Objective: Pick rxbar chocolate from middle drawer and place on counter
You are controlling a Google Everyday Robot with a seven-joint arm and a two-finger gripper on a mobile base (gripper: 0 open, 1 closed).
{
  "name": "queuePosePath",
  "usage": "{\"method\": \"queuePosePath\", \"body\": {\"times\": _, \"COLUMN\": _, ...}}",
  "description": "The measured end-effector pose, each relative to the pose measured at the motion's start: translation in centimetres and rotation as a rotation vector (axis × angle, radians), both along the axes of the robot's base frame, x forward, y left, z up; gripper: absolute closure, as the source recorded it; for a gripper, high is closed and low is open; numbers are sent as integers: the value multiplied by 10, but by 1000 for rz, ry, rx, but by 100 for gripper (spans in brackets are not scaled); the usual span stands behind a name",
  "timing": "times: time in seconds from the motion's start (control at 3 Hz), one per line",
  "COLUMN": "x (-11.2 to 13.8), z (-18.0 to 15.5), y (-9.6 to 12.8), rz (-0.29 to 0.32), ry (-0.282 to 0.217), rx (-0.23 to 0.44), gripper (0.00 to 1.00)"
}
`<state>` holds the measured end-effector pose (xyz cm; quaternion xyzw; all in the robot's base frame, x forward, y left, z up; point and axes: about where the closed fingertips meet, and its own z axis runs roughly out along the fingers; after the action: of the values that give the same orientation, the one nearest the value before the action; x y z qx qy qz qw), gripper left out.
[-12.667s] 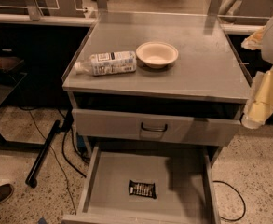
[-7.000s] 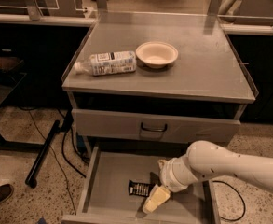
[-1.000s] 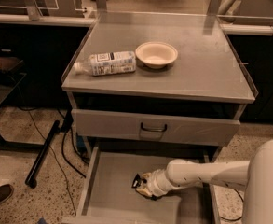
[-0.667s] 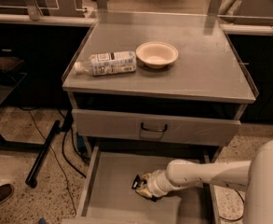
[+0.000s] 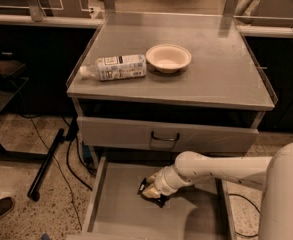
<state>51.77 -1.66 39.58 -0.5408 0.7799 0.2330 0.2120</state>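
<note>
The middle drawer [image 5: 118, 206] is pulled open at the bottom of the view, a shallow grey tray with low side walls. My gripper [image 5: 152, 190] is down inside it, reaching in from the right on a white arm. It is shut on the rxbar chocolate [image 5: 158, 200], a small black wrapper. Only the wrapper's dark edges show around the gripper tip, close to the drawer floor. The counter [image 5: 221, 69] is the broad grey top above.
A clear white-labelled bottle [image 5: 117, 67] lies on its side on the counter's left, next to a shallow bowl [image 5: 168, 57]. A shut drawer with a dark wire handle [image 5: 163, 136] sits above the open one. My white arm fills the lower right corner. Cables trail on the floor at left.
Over the last second my gripper has moved a little. Much earlier, the arm came in from the right and went down into the drawer onto the bar, which then lay alone on the floor.
</note>
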Motion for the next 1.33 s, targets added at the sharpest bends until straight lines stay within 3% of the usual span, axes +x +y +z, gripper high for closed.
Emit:
{"method": "queuePosePath", "body": {"times": 0.33, "x": 13, "z": 48, "y": -10, "rz": -11, "ry": 23, "rx": -52, "gripper": 100}}
{"method": "queuePosePath", "body": {"times": 0.67, "x": 11, "z": 90, "y": -35, "rz": -69, "ry": 31, "rx": -129, "gripper": 100}}
{"method": "queuePosePath", "body": {"times": 1.0, "x": 13, "z": 103, "y": -39, "rz": -87, "ry": 21, "rx": -137, "gripper": 100}}
{"method": "queuePosePath", "body": {"times": 1.33, "x": -5, "z": 102, "y": -57, "rz": -144, "ry": 42, "rx": -154, "gripper": 100}}
